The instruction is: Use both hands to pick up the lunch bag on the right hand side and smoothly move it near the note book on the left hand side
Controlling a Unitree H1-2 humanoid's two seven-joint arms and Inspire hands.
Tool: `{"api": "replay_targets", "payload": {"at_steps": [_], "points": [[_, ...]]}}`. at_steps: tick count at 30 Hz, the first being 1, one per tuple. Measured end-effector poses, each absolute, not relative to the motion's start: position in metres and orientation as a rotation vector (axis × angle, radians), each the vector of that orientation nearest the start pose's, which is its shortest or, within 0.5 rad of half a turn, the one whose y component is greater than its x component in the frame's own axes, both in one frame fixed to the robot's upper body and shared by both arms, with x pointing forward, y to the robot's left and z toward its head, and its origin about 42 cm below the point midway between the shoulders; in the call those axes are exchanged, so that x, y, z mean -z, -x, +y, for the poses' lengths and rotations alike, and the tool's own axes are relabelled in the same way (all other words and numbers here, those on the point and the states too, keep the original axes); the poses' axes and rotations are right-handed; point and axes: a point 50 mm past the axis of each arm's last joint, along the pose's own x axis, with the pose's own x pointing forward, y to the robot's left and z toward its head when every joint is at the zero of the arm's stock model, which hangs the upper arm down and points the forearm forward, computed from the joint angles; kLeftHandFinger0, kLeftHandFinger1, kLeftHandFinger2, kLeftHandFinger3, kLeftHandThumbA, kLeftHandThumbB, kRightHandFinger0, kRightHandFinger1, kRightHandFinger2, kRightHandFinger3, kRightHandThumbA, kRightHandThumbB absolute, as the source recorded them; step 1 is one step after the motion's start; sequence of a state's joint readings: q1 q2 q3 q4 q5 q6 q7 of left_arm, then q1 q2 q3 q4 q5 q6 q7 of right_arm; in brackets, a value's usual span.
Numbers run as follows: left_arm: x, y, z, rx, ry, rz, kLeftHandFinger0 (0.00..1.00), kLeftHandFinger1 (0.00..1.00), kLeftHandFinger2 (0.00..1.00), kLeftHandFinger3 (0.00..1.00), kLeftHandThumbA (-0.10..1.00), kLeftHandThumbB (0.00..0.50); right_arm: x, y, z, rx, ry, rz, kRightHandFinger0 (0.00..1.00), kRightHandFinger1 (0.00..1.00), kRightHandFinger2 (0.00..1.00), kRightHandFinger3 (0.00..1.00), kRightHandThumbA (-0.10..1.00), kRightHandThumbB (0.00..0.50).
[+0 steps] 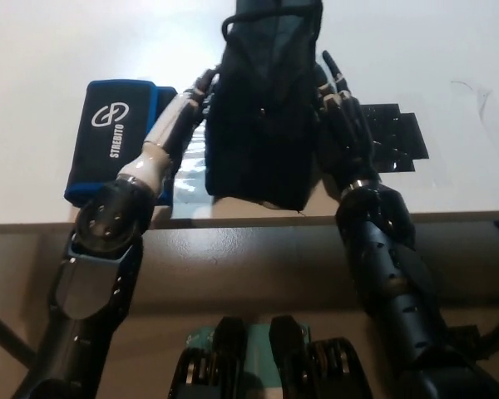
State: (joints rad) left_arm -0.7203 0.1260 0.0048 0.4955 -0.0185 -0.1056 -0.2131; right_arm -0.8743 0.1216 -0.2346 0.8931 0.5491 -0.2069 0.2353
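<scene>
Black fabric lunch bag (262,108) pressed btwn both hands' fingers: left hand (190,104), right hand (343,125). Keep squeeze even, level; lower beside blue-edged black notebook (116,141) left of fingers.

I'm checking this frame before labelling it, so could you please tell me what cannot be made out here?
All in the head view:
- Lunch bag: its top is cut off by the upper edge.
- Left hand: mostly hidden behind the bag, so its grip is unclear.
- Right hand: palm side hidden against the bag.
- Notebook: its right edge is covered by the left forearm.
</scene>
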Motion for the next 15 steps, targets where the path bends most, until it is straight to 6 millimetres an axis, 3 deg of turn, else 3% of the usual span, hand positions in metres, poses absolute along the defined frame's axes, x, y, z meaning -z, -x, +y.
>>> {"api": "replay_targets", "payload": {"at_steps": [4, 15], "points": [[-0.241, -0.481, 0.197, 0.293, -0.12, -0.325, 1.0, 1.0, 1.0, 1.0, 1.0, 0.368, -0.21, -0.515, -0.081, -0.294, -0.687, -0.142, 1.0, 1.0, 1.0, 1.0, 1.0, 0.369], [-0.247, -0.469, 0.216, 0.248, -0.086, -0.358, 1.0, 1.0, 1.0, 1.0, 1.0, 0.364, -0.214, -0.517, -0.053, -0.33, -0.673, -0.119, 1.0, 1.0, 1.0, 1.0, 1.0, 0.347]]}}
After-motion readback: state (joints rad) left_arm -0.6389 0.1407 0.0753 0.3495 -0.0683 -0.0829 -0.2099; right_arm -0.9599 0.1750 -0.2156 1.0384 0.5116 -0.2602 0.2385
